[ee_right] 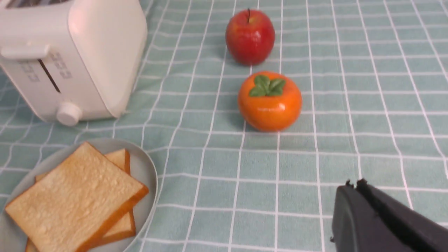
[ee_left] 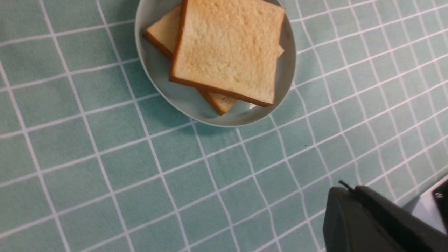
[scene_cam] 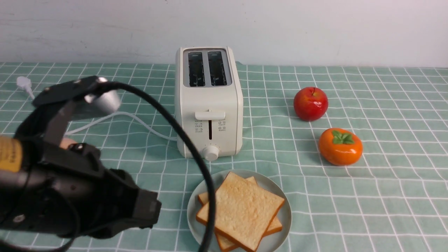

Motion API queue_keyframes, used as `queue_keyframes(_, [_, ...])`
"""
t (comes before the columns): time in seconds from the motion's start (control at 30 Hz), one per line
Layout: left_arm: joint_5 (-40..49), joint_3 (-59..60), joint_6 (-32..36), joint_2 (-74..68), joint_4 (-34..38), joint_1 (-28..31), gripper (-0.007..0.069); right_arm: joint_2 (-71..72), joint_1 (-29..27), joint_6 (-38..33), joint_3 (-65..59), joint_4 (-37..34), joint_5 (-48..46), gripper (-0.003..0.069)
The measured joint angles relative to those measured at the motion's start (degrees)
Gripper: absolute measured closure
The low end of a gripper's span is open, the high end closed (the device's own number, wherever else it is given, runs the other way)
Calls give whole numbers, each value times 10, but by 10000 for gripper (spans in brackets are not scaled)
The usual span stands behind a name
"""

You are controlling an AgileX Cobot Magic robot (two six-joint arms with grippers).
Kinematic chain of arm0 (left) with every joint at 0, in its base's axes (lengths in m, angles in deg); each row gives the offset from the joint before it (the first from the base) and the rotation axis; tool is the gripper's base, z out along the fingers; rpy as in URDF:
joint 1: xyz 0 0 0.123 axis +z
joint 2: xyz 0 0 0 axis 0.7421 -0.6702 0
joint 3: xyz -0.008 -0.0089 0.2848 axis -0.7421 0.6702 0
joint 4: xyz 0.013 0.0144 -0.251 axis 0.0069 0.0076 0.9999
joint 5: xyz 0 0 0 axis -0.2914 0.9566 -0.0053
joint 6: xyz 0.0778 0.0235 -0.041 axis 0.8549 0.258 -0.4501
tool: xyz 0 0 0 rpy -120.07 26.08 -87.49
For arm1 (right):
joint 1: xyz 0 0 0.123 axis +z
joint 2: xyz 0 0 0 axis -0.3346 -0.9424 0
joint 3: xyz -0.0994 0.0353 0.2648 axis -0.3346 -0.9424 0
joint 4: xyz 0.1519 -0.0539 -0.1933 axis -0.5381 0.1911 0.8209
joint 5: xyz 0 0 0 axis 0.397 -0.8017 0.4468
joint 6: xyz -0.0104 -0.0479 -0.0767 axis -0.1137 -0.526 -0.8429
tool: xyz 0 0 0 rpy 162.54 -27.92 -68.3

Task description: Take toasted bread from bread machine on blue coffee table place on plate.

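Two slices of toasted bread (scene_cam: 241, 210) lie stacked on the plate (scene_cam: 285, 217) in front of the bread machine (scene_cam: 209, 101), whose two slots are empty and dark. All stand on the blue coffee table (scene_cam: 385, 196). The left wrist view shows the bread (ee_left: 227, 49) and plate (ee_left: 182, 98), with my left gripper (ee_left: 344, 189) shut and empty above bare cloth, apart from the plate. My left arm (scene_cam: 70, 189) fills the front view's lower left. My right gripper (ee_right: 353, 185) is shut and empty over the cloth, away from the plate (ee_right: 143, 168) and bread (ee_right: 73, 196).
A red apple (scene_cam: 310, 104) and an orange persimmon (scene_cam: 340, 146) sit right of the toaster. The toaster's white cord (scene_cam: 133, 119) runs left to a plug (scene_cam: 23, 83). A black cable from my left arm hangs across the plate's left side.
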Motion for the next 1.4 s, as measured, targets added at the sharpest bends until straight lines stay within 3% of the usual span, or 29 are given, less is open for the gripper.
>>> queue_keyframes(0.1, [21, 24, -36, 64, 2, 0, 638, 66, 0, 0, -79, 4, 83, 678])
queue_keyframes(0.33, [48, 101, -55, 214, 60, 0, 638, 111, 0, 0, -140, 30, 113, 675])
queue_keyframes(0.67, [-111, 161, -26, 291, -9, 0, 638, 111, 0, 0, -155, 30, 108, 673])
queue_keyframes(1.0, [-124, 161, -20, 291, -18, 0, 638, 111, 0, 0, -155, 30, 107, 663])
queue_keyframes(1.13, [-118, 165, -7, 309, -50, 0, 638, 111, 0, 0, -155, 30, 106, 660])
queue_keyframes(1.27, [-137, 171, -3, 371, -142, 5, 638, 111, 0, -1, -155, 30, 105, 658])
queue_keyframes(1.37, [-182, 192, -4, 426, -185, 39, 638, 111, 0, -1, -155, 30, 105, 657])
queue_keyframes(1.4, [-213, 219, -7, 453, -195, 78, 638, 111, 0, -1, -155, 30, 105, 655])
